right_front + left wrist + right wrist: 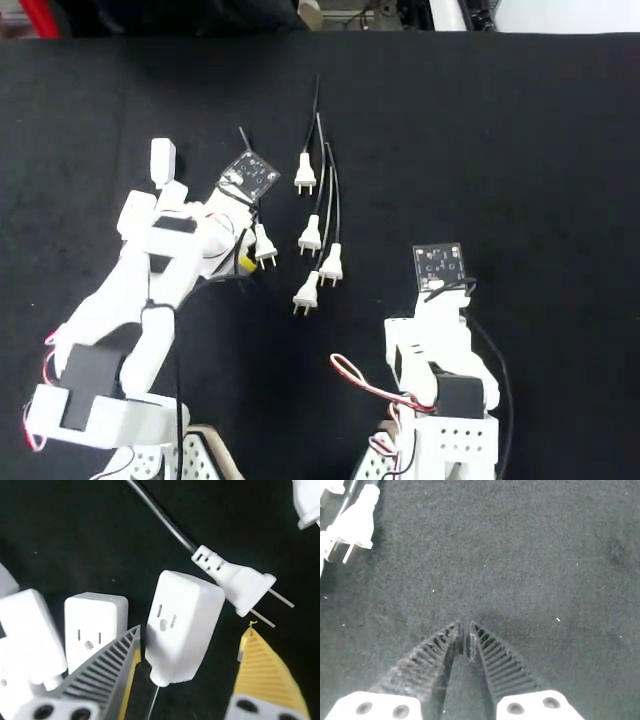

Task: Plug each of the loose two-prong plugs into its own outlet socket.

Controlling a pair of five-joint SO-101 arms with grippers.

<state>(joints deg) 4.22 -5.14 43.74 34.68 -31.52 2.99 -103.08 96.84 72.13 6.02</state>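
white plugs (245, 585), white sockets (182, 622), black cords (160, 512), black table (540, 150).

No readable text, numbers or signs on any plug (245, 582) or outlet socket (182, 625).

Black table (520, 150), five white two-prong plugs (310, 237) loose near its middle, white outlet sockets (185, 625) lying toward the left
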